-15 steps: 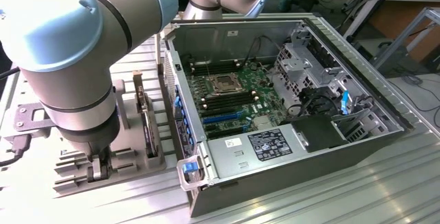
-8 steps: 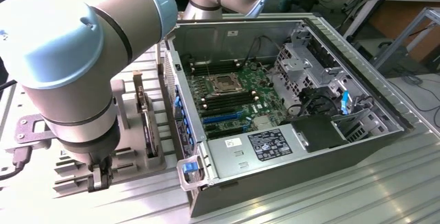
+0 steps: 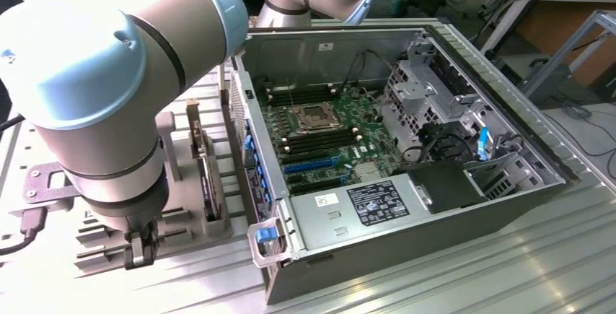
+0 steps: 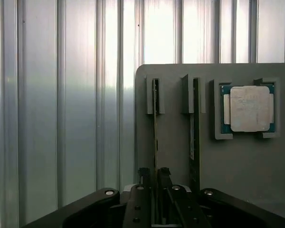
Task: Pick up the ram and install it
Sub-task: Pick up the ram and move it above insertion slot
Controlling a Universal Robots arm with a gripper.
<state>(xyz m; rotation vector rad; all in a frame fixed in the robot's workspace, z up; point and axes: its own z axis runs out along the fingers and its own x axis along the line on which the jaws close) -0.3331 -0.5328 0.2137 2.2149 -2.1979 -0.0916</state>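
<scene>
The ram (image 4: 155,123) is a thin green stick seen edge-on, standing in a slot of the grey parts holder (image 4: 171,156). My gripper (image 4: 154,178) straddles its near end, with one black finger pressed close on each side of it, so it stands shut on the ram. The stick still sits in its slot. In the exterior view the gripper (image 3: 143,247) is low over the holder (image 3: 187,216), at that view's left of the open computer case (image 3: 405,206). The green motherboard (image 3: 327,137) lies inside the case.
A second thin stick (image 4: 194,128) stands in the neighbouring slot. A processor chip (image 4: 249,109) lies in a recess of the holder. A dark card (image 3: 202,162) stands upright on the holder near the case wall. The table is ribbed metal (image 3: 500,263).
</scene>
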